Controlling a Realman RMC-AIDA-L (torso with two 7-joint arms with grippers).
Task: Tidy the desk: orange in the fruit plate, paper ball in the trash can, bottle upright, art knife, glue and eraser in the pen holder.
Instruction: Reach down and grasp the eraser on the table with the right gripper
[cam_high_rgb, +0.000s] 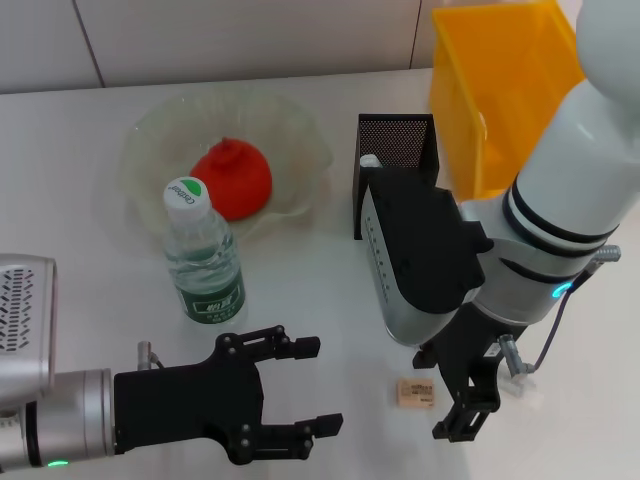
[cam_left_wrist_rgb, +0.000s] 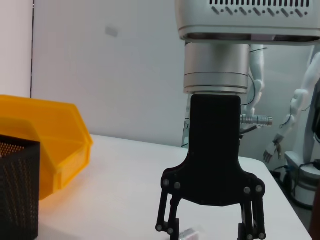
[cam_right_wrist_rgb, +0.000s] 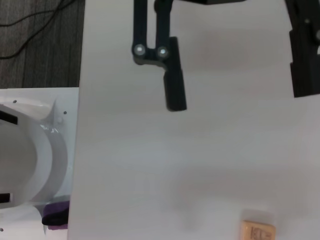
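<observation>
The right gripper (cam_high_rgb: 462, 405) hangs over the near part of the desk (cam_high_rgb: 300, 280), fingers pointing down and spread wide, holding nothing. The eraser (cam_high_rgb: 415, 393) lies flat on the desk just beside its fingers, on the side toward the left arm; whether a finger touches the eraser cannot be told. In the right wrist view the eraser (cam_right_wrist_rgb: 257, 231) sits off to one side of the span between the two fingers (cam_right_wrist_rgb: 174, 85), with bare desk directly under that span. Bare desk also surrounds the eraser on every other side, with nothing crowding it. The pen holder (cam_high_rgb: 395, 170) stands upright behind the eraser, well apart, and the trash can (cam_high_rgb: 500, 90) stands just beside the pen holder, farther back. The left gripper (cam_high_rgb: 310, 385) hovers near the eraser on its left, fingers wide apart and empty. The bottle (cam_high_rgb: 202, 255) stands upright farther left of the eraser. Behind it, the orange (cam_high_rgb: 235, 178) rests in the fruit plate (cam_high_rgb: 150, 135).
</observation>
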